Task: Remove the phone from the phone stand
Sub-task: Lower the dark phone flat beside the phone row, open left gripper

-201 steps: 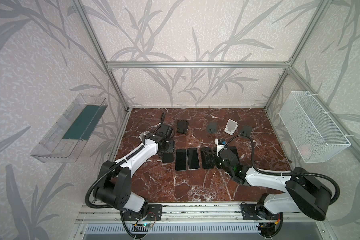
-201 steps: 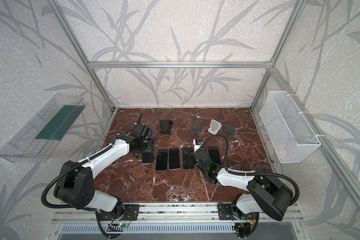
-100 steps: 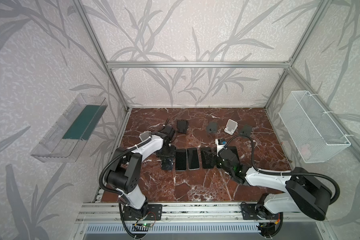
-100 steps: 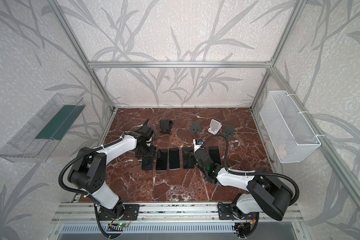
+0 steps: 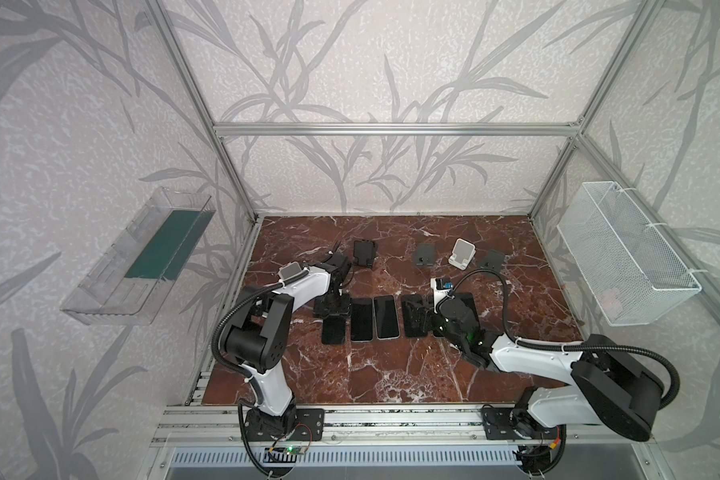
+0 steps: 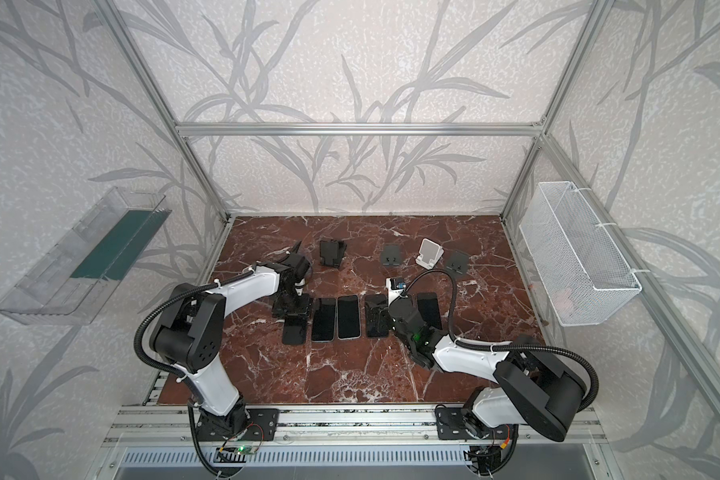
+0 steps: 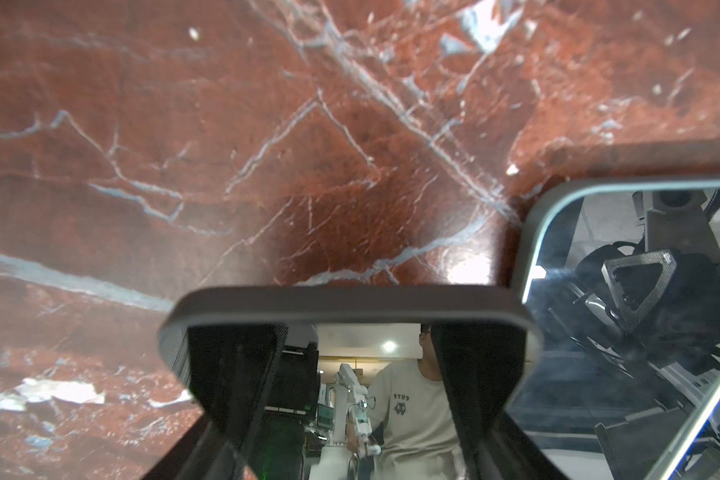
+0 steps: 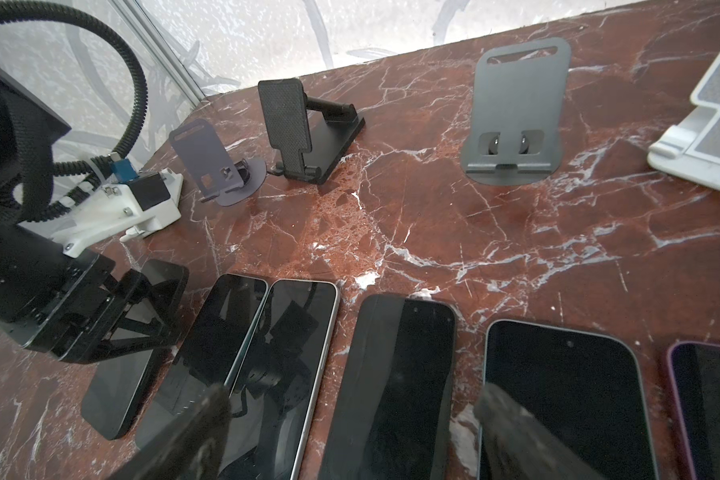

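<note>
Left gripper (image 5: 333, 311) nearer, over phone (image 5: 333, 333) | part-open | right gripper (image 8: 352, 401) wide, empty

Flat phones (image 8: 395, 374) near upright stands (image 8: 516, 112)

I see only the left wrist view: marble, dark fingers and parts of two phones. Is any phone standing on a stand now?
Observer: No. In the right wrist view the black stand, the grey stand and the white stand all hold nothing.
Operator: Where is the other arm working?
Observer: In a top view the right gripper is low over the row of phones, right of its middle.
Operator: And the phone nearest my camera, where does it lie?
Observer: It is the leftmost phone of that row, beside the next phone.
</note>
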Robot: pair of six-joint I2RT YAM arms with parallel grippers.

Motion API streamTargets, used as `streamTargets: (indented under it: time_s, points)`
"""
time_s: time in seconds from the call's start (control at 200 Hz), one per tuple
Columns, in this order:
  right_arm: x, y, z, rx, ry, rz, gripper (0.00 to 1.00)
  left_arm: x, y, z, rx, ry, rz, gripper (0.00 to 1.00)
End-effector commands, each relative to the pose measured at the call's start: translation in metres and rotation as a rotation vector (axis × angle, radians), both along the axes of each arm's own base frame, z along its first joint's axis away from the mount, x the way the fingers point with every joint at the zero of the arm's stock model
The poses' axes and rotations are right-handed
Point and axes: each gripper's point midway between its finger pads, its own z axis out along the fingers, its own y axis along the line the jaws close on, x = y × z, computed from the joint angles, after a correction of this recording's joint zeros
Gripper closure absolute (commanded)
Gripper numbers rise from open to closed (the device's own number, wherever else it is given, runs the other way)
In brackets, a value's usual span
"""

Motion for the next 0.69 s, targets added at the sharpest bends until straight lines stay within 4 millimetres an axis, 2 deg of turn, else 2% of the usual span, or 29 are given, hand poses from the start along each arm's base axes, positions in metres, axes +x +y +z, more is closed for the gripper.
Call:
streamTargets:
  time_s: [0.0, 0.525, 0.69]
  points:
    - [0.0019, 0.0005, 0.0031, 0.018, -0.006, -0.006, 0.08, -0.0032, -0.0002, -0.0012, 0.002, 0.037, -0.014, 0.36]
    - [0.0019, -0.0006, 0.0027, 0.013, -0.007, -0.006, 0.08, -0.0009, -0.0005, 0.0007, 0.006, 0.040, 0.005, 0.31]
    - [0.0005, 0.0025, 0.0032, 0.024, -0.001, 0.009, 0.08, -0.0089, -0.0018, -0.0043, -0.002, 0.068, 0.009, 0.28]
